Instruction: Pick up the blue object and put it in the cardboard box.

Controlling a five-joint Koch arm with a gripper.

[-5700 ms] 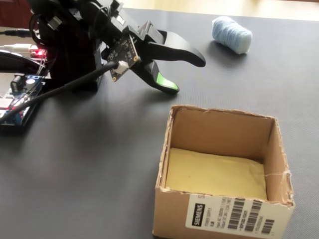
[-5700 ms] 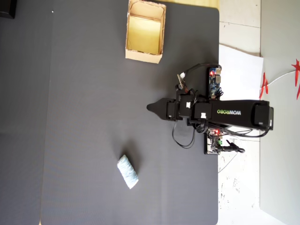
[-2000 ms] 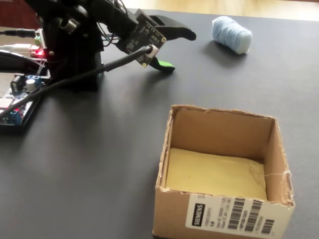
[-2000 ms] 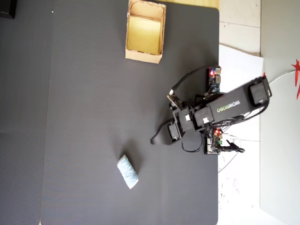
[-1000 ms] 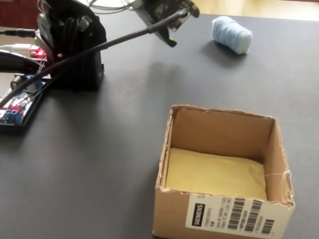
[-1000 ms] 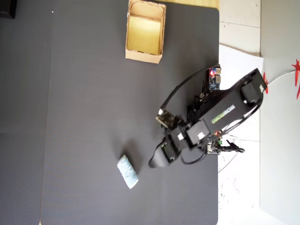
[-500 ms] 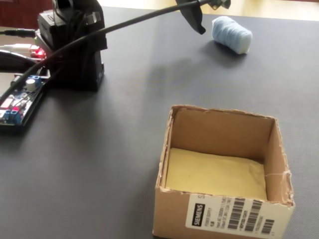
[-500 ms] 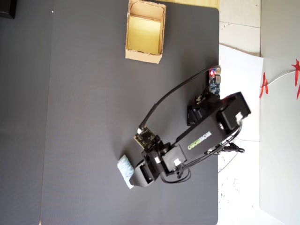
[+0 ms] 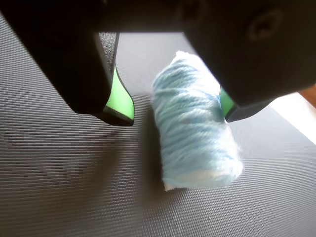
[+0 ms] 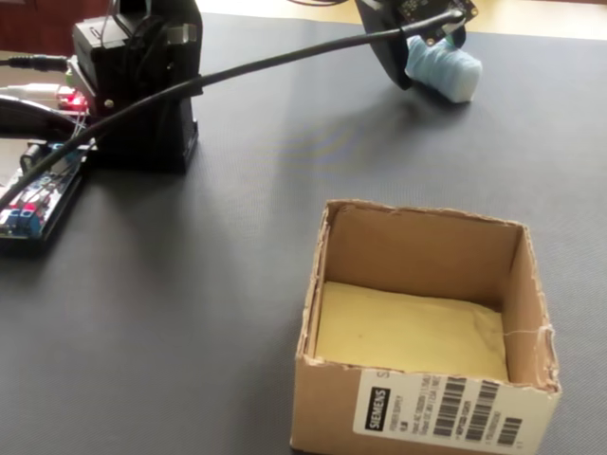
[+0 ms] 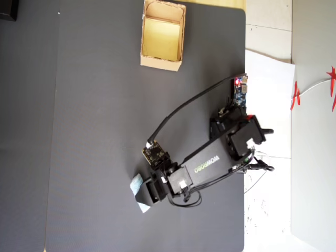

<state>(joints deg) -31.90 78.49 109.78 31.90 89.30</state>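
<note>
The blue object [image 9: 195, 128] is a pale blue roll of yarn-like material lying on the dark ribbed mat. My gripper [image 9: 175, 116] stands open around it. The right green pad [image 9: 226, 101] touches the roll's side. The left green pad [image 9: 121, 98] is apart from the roll, with bare mat between them. In the fixed view the blue object [image 10: 444, 66] lies at the far right under the gripper [image 10: 417, 38]. The cardboard box [image 10: 427, 408] stands open near the front with nothing on its yellowish floor. In the overhead view the box [image 11: 160, 63] is at the top and the blue object [image 11: 138, 190] is far below it.
The arm's black base [image 10: 142, 85] and a circuit board [image 10: 38, 190] stand at the left of the fixed view. A black cable [image 10: 285, 62] spans from the base to the gripper. In the overhead view the mat ends at a white surface [image 11: 268, 79] on the right.
</note>
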